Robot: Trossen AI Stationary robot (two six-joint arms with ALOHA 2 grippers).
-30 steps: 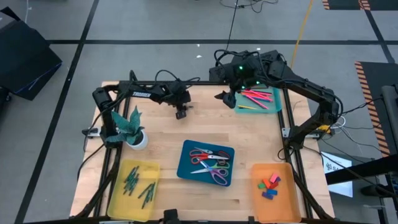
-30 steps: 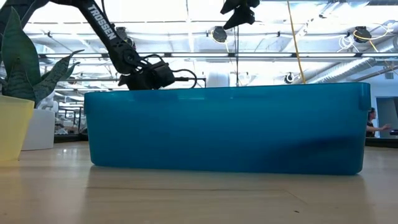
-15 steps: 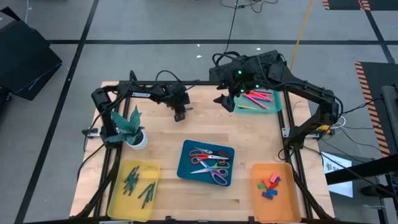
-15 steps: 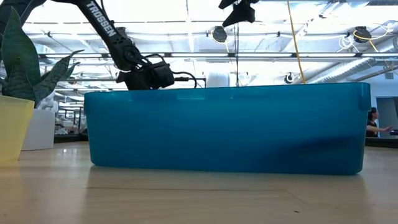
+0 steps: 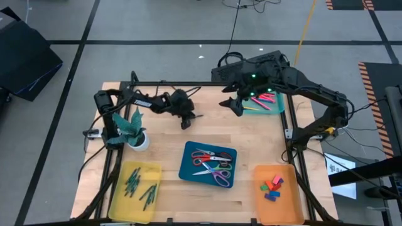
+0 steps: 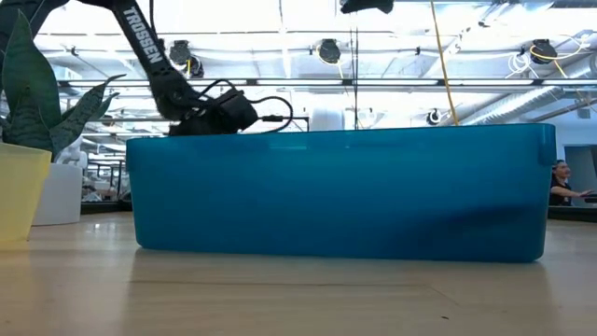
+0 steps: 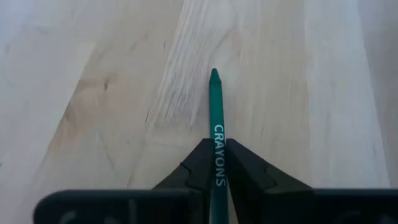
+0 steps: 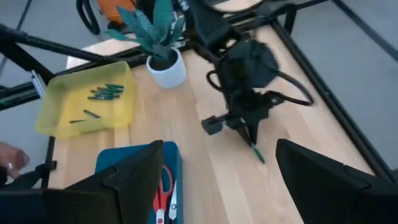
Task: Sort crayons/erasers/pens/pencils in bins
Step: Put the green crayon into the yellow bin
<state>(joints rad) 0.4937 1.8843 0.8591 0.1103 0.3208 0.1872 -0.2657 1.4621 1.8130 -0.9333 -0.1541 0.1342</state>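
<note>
– High view first: where are the erasers?

– Small blocks, red, pink, green and blue, piled in the orange bin [image 5: 276,204], which sits just right of the dark blue bin [image 5: 186,164] near the table's front edge. The blue bin holds scissors [image 5: 212,167].

– And the other bins?

– The yellow bin [image 5: 117,194] lies left of the blue one, with green crayons [image 5: 139,186] scattered in it. The teal bin [image 5: 276,108] is at the far right corner, well beyond the blue bin, with pink and red sticks [image 5: 262,98] inside.

– What is the left hand doing?

– The left hand [image 5: 184,119] is over bare wood beyond the blue bin, closed on a green crayon [image 7: 215,118] printed CRAYONS; its tip points out past the fingers [image 7: 249,177] above the table [image 7: 93,93].

– The right hand?

– The right hand [image 5: 233,104] hangs just beside the teal bin's near-left corner, its fingers [image 8: 323,180] spread wide with nothing between them.

– The surroundings?

– A pale wooden table with a potted plant [image 5: 133,129] at the left, beyond the yellow bin. Grey floor with dark lines lies all round. In the low view the blue bin's wall fills the middle, with ceiling lights and pipes behind, and a person [image 6: 562,182] at its right end
</note>
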